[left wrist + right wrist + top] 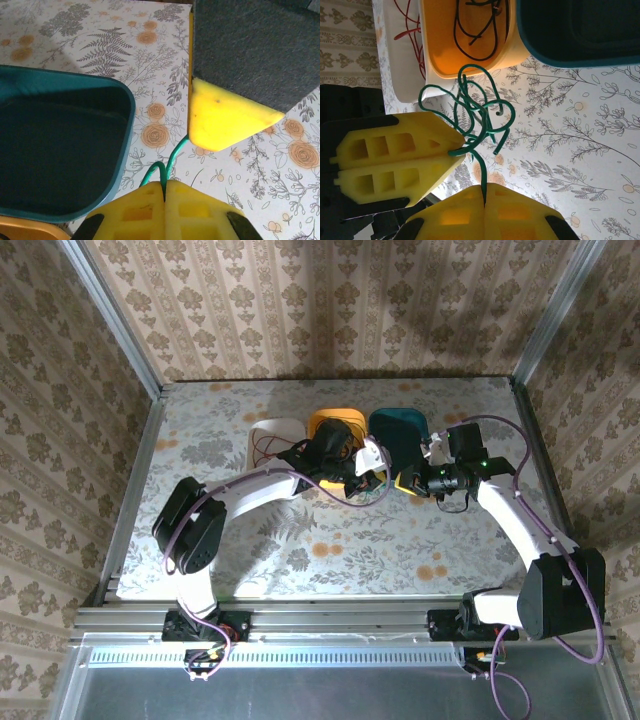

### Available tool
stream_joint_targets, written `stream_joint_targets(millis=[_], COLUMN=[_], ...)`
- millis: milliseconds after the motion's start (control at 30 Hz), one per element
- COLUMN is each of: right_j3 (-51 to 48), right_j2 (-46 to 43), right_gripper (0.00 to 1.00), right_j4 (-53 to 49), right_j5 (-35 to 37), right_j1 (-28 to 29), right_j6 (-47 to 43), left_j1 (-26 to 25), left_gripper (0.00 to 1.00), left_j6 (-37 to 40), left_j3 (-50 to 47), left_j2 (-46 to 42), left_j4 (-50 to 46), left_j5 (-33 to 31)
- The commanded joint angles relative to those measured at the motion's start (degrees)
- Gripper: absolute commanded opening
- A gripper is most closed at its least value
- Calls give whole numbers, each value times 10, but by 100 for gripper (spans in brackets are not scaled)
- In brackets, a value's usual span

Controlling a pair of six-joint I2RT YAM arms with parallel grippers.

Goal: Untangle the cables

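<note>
right wrist view: one green cable, three bins.

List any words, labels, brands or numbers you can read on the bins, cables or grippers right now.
None can be read.
No lettering shows on the white bin, orange bin, teal bin, green cable, left gripper or right gripper.
The table carries only a floral print.
</note>
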Motion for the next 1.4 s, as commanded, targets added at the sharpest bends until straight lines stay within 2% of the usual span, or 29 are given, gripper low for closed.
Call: stream_joint_targets(millis=[0,167,367,600,867,1033,1233,1300,1367], right_j3=[-7,-32,-89,-148,-189,-195,-179,-174,-164], right_j2=[-16,-18,-19,-43,-78,-90,-111,-119,-127], right_gripper=[0,0,0,0,0,0,0,0,0], right_j4=[-13,-38,-64,-60,-83,-76,-97,-81,-48], right_j5=[8,90,174,233,300,292,320,298,245], right_j1=[-6,-40,-96,-171,-238,-241,-241,-240,-239], right_j6=[3,26,46,88,121,115,115,114,104], left_j1=[11,47,98,119,151,140,123,120,118], left_gripper=[0,0,0,0,0,0,0,0,0], left_j6=[-28,-100,-173,-190,-193,-179,-176,-175,-174], left_j3=[-1,-59,-192,-266,-293,-275,-255,-247,-243], left_j2=[-20,-85,-170,-229,-250,-228,-193,-184,-175], left_j4=[16,59,111,94,81,64,74,73,73], left_j5=[5,39,19,8,26,47,77,84,86])
